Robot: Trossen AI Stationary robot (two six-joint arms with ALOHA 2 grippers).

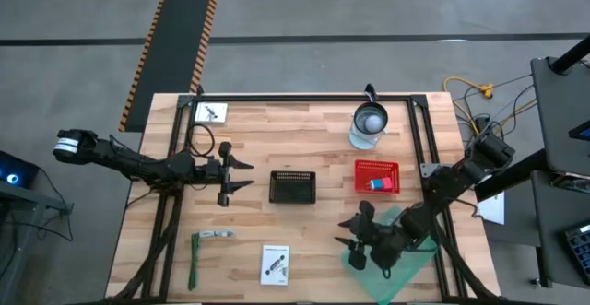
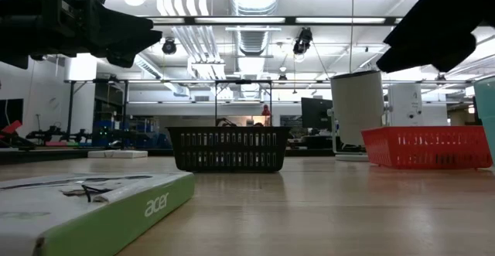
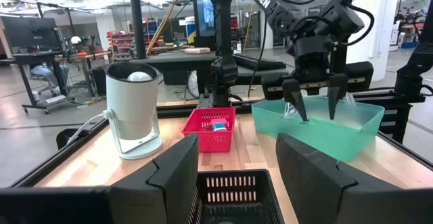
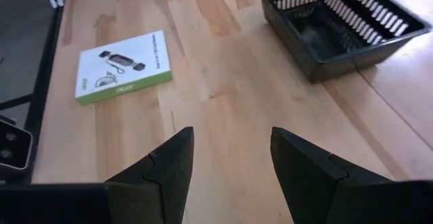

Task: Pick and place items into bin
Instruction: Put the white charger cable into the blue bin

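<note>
Two boxed cards [image 1: 275,263]; three baskets [image 1: 292,187]

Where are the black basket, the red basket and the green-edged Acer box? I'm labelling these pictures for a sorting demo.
black basket [image 1: 292,187], high view, on its dark floor.
red basket [image 1: 377,166], high view, on its far mesh rim.
Acer box [image 4: 122,66], right wrist view, on its white printed top face.

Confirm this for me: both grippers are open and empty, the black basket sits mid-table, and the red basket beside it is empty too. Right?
Not quite. The red basket is not empty: the high view shows a small blue-and-white item inside it. The rest holds: the left gripper and right gripper are open and empty, and the black basket sits mid-table.
</note>
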